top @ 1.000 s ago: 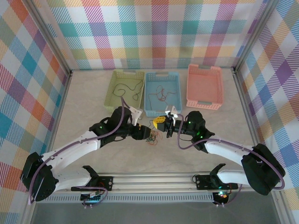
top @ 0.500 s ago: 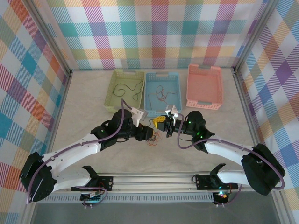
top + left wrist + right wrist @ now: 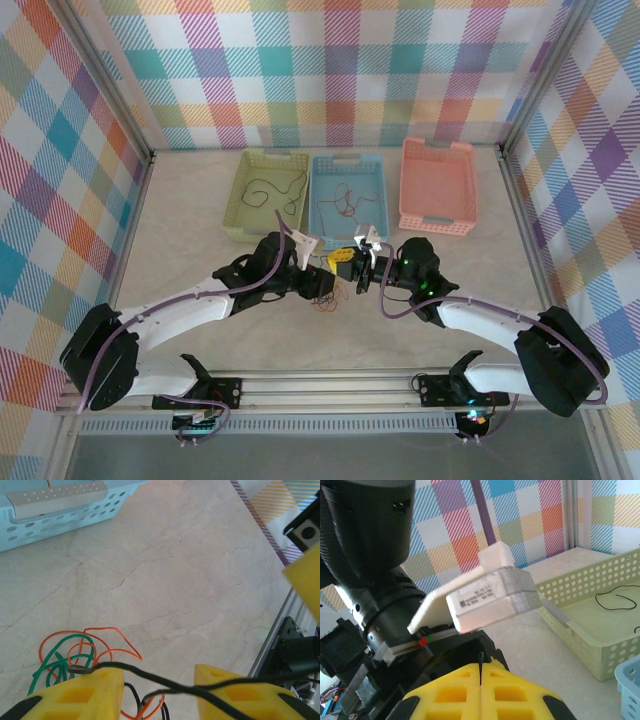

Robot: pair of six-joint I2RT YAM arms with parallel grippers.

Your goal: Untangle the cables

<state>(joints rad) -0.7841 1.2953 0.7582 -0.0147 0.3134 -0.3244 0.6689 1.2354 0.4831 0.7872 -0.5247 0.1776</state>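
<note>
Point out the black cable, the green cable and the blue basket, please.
black cable (image 3: pixel 150 676), left wrist view, on its middle stretch.
green cable (image 3: pixel 75 638), left wrist view, on the top of its loop.
blue basket (image 3: pixel 75 517), left wrist view, on its perforated front wall.

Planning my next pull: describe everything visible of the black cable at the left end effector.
The black cable is a thin, dark, flexible wire. It spans the gap between the left end effector's open yellow fingers, lying over both tips, above the orange cable and green cable on the table.
</note>
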